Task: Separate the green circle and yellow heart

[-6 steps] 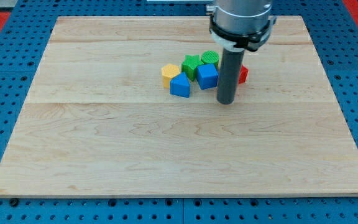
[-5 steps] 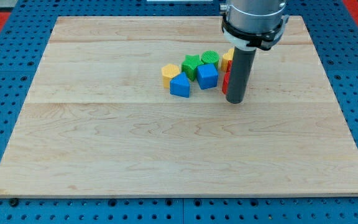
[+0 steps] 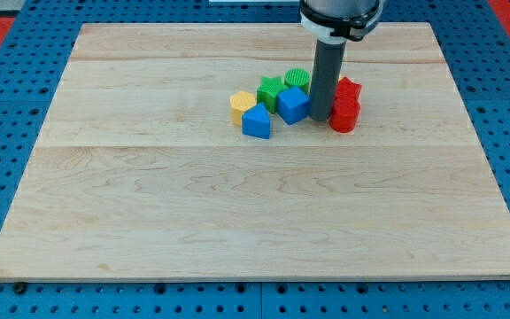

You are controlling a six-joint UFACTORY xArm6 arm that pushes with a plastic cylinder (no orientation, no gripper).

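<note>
One tip, my tip [image 3: 321, 120], touches the blue cube [image 3: 294, 105], just below the green circle [image 3: 298, 80]; no hand shows.

my tip [image 3: 320, 119] sits between the blue cube [image 3: 293, 105] and red blocks [image 3: 345, 114].

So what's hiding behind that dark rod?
Part of the green circle peeks out on the rod's left, and two red blocks show on its right. My tip sits between them. The yellow heart is barely visible; the rod covers most of it.
</note>
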